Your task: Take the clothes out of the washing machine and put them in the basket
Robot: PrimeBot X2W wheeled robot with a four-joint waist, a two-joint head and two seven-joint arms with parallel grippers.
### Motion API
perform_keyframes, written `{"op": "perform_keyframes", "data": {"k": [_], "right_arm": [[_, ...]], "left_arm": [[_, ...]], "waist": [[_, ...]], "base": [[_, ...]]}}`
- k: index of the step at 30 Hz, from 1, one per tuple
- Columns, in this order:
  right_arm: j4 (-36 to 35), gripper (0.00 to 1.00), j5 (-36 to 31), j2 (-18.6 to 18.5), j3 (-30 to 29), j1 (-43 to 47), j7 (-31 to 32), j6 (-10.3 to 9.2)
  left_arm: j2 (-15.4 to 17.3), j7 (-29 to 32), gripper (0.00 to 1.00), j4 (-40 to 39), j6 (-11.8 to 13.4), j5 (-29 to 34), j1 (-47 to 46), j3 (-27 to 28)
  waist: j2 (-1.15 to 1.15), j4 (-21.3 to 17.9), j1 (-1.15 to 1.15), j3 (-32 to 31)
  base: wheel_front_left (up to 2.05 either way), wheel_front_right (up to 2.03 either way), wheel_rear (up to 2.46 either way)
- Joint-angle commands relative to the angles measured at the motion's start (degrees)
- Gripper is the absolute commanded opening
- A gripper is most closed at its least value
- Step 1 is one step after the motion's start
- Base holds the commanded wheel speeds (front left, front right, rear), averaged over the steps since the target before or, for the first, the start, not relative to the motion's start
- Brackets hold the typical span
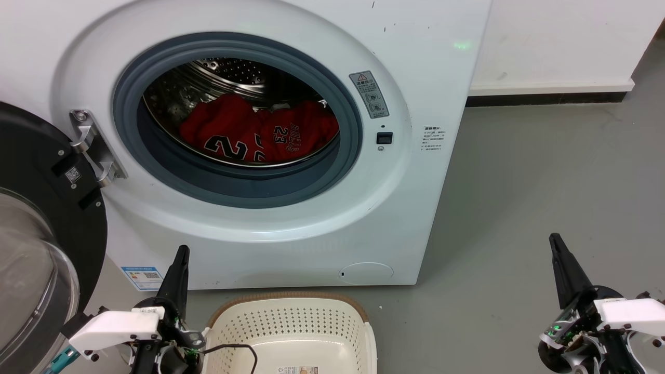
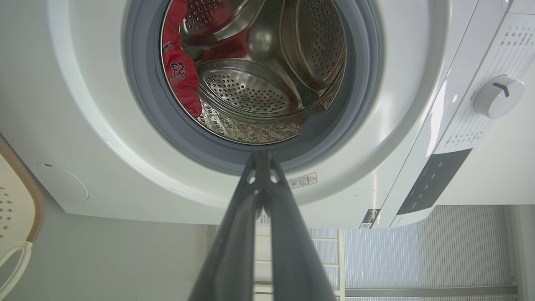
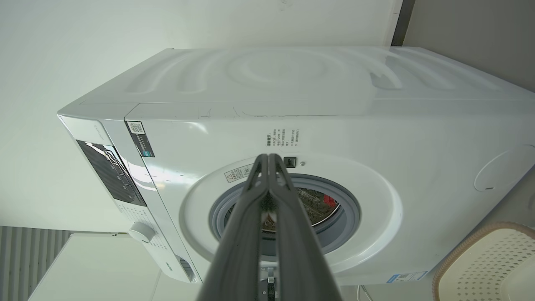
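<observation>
Facing the washing machine [image 1: 395,208], I held left jaws and right jaws clenched, gripping nothing; red clothes [image 1: 228,124] lay in its drum [image 1: 228,70], the basket [image 1: 291,317] on the floor [image 1: 519,208] before it.

The head camera is looking forward and down from above and behind both grippers, with the left gripper [image 1: 182,252] rising at its lower left and the right gripper [image 1: 556,241] at its lower right. The washing machine [image 1: 311,234] is standing ahead of their tips. The left wrist camera is looking along its own fingers from near the machine, rolled sideways, with the drum mouth just beyond the tips. The right wrist camera is looking along its fingers from farther back and off to one side, also rolled, taking in the whole machine. All three views are sharing the grey door ring [image 1: 234,193], the red clothes [image 1: 249,135] inside and part of the basket [image 1: 291,297] rim.
</observation>
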Motion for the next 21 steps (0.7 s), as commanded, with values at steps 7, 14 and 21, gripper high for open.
{"op": "perform_keyframes", "data": {"k": [7,14,21], "right_arm": [[0.07,1.00,0.00,0.00,0.00,0.02,0.00,0.00],[0.96,1.00,-0.41,0.06,0.62,1.70,-1.06,0.00],[0.39,1.00,-2.77,0.06,0.94,2.37,-3.08,0.00]], "left_arm": [[-0.01,0.00,1.00,0.09,0.01,0.00,0.02,-0.02],[-0.14,-1.15,1.00,1.15,0.01,0.73,1.83,-0.53],[-0.12,-3.15,1.00,0.02,0.01,3.29,2.58,-0.31]], "waist": [[0.00,0.00,0.00,0.00],[0.00,-0.02,0.00,0.04],[0.00,-0.09,0.00,0.12]], "base": [[0.00,0.00,0.00],[0.00,0.00,0.00],[0.00,0.00,0.00]]}}
